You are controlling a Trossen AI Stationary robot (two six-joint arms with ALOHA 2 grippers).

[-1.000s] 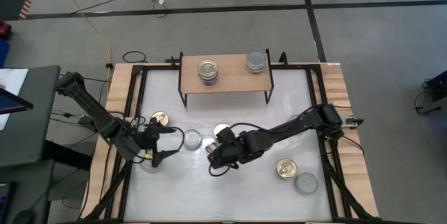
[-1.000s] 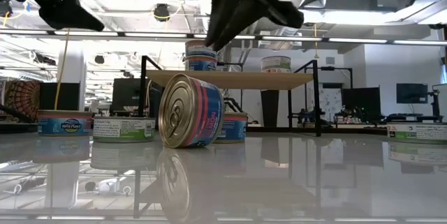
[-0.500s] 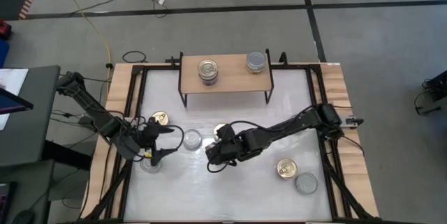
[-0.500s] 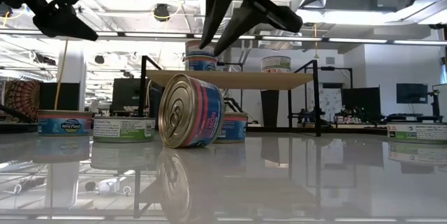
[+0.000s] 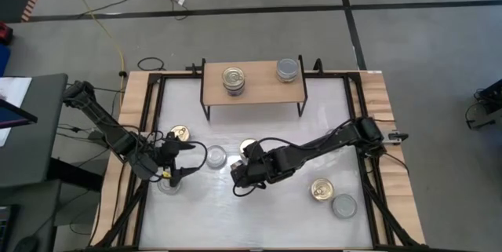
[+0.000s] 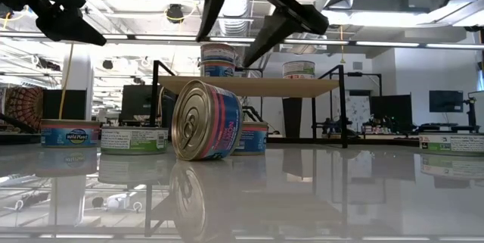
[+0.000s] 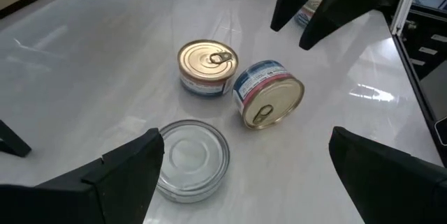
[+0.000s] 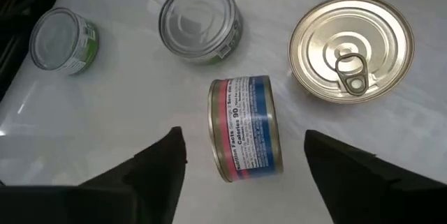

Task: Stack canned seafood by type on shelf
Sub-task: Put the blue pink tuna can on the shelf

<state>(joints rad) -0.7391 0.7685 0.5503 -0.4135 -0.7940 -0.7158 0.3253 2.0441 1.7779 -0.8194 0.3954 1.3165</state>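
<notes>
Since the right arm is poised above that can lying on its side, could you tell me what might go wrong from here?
1. The tipped can lies on its curved side under the open right end effector, so it may roll away when the fingers close.
2. An upright gold-lidded can stands right beside it and could be knocked.
3. The open left end effector hovers nearby, so the arms could collide.

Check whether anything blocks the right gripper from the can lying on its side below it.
Nothing visible does. The right gripper hangs open straight above the tipped can, with only air between its fingers and the can. An upright gold-lidded can and a silver-lidded can stand close beside it, not over it.
</notes>
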